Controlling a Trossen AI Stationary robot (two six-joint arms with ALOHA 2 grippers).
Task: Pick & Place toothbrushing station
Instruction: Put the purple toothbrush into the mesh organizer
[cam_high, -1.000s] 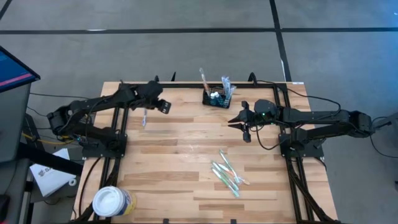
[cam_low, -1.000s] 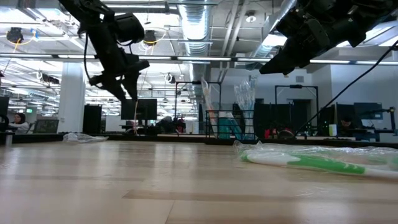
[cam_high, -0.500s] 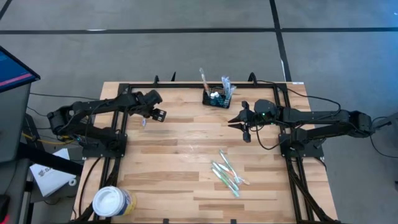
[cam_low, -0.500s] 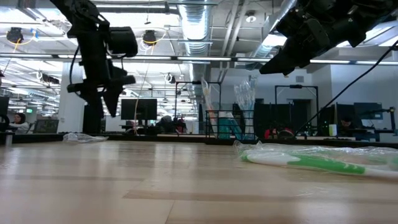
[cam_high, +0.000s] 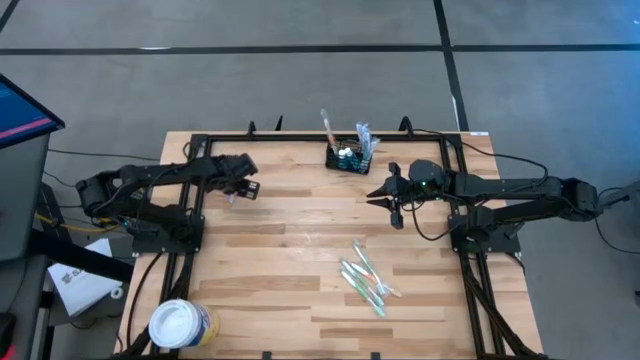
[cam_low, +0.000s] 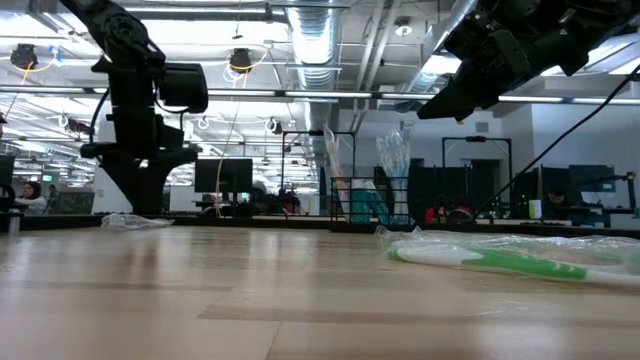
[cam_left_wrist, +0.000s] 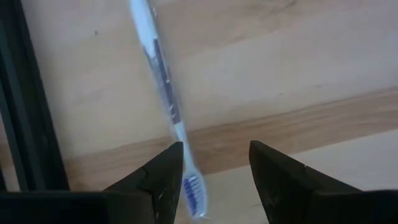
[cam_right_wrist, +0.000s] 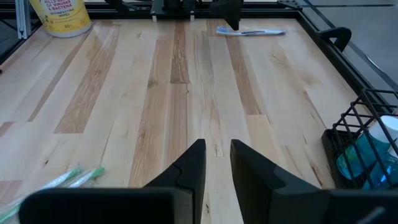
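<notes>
Left tool (cam_left_wrist: 211, 180) hangs open right over a blue toothbrush (cam_left_wrist: 163, 93) lying lengthwise between its fingers on the tabletop (cam_high: 270, 250), with the caddy (cam_high: 350, 158) well off toward the right tool (cam_high: 393, 203), whose jaws are slightly parted and empty.

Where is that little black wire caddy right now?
From above, the caddy stands at the table's far edge, slightly right of centre, just beyond the right end effector.

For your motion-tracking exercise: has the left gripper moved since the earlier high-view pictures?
Yes. In the high view the left gripper has drawn back toward the table's left side, away from the black caddy, and now hangs over a blue toothbrush lying on the wood.
</notes>
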